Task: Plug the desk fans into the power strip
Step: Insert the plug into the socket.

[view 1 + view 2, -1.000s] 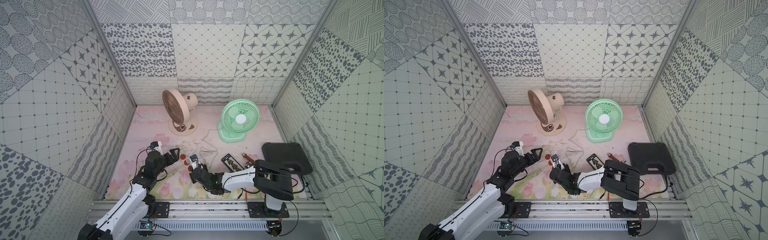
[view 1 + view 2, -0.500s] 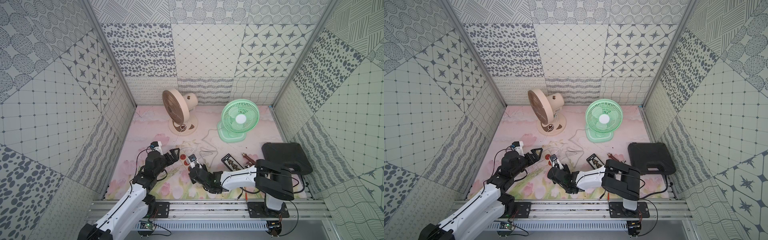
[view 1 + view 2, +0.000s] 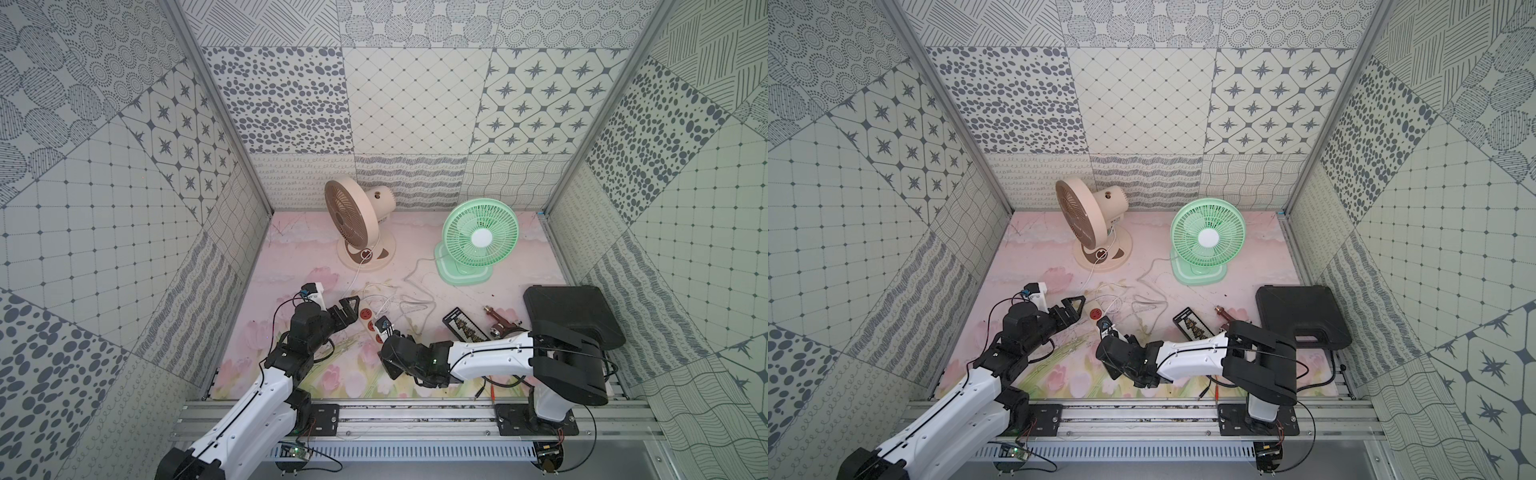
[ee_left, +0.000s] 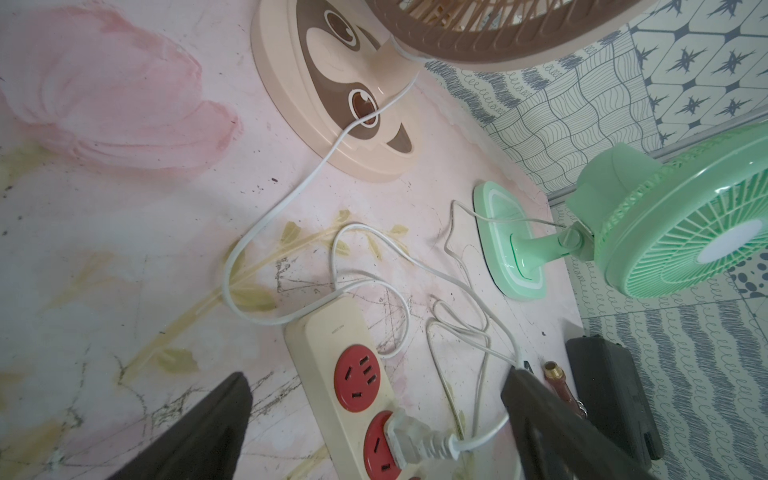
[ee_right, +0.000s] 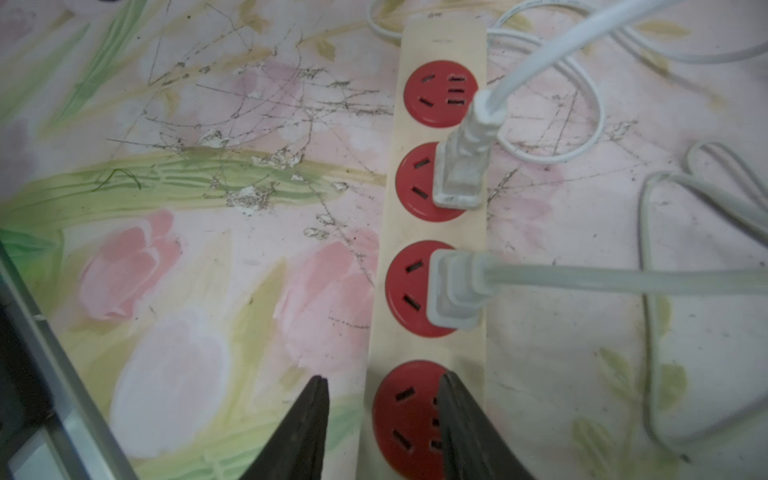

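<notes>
On the flowered worktop (image 3: 291,257), the beige fan (image 3: 353,216), the green fan (image 3: 480,237) and the black case (image 3: 569,307) stand where they stood a second ago, and so does the left arm. The right arm has slid slightly toward the front of the worktop, and its claw, nearly together before, now stands partly apart and holds nothing.

The power strip (image 3: 368,318) lies near the front of the worktop, between the two arms. In the left wrist view, the left claw (image 4: 378,374) is spread wide, its fingers flanking the strip's end. In the right wrist view, the right claw (image 5: 382,376) hangs over the opposite end. One finger crosses the last red socket and the other is over the worktop just beside the strip. I cannot tell whether they touch. Two white plugs (image 5: 459,174) sit in the middle sockets.
</notes>
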You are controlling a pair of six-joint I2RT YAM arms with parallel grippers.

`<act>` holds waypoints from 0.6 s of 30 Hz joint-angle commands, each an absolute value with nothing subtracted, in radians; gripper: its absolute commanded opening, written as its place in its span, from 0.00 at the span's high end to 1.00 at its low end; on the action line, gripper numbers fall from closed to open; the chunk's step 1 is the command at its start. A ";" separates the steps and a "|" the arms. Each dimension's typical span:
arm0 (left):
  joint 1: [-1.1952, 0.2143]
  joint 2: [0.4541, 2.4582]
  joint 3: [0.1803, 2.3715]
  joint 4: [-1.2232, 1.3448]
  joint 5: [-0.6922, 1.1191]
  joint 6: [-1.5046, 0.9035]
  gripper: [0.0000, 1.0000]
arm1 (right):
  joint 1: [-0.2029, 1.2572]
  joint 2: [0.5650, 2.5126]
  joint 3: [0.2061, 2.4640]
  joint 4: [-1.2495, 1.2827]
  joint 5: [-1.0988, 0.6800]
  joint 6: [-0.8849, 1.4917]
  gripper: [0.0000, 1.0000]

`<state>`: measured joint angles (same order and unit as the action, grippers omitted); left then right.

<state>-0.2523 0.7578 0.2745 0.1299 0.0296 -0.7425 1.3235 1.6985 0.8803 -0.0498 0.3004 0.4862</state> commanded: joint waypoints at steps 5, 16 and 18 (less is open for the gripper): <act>-0.243 0.717 0.277 0.137 0.072 -0.774 0.00 | 1.339 1.610 0.842 -0.143 0.211 0.505 0.37; -0.249 0.647 0.309 0.064 0.174 -0.815 0.00 | 1.345 1.391 0.758 -0.146 0.239 0.494 0.03; -0.253 0.643 0.338 0.033 0.197 -0.817 0.01 | 1.345 1.344 0.743 -0.146 0.247 0.485 0.03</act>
<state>-0.2523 0.6586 0.2913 0.0849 0.1070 -0.7994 1.3403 1.4025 0.7670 -0.1604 0.2287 0.5037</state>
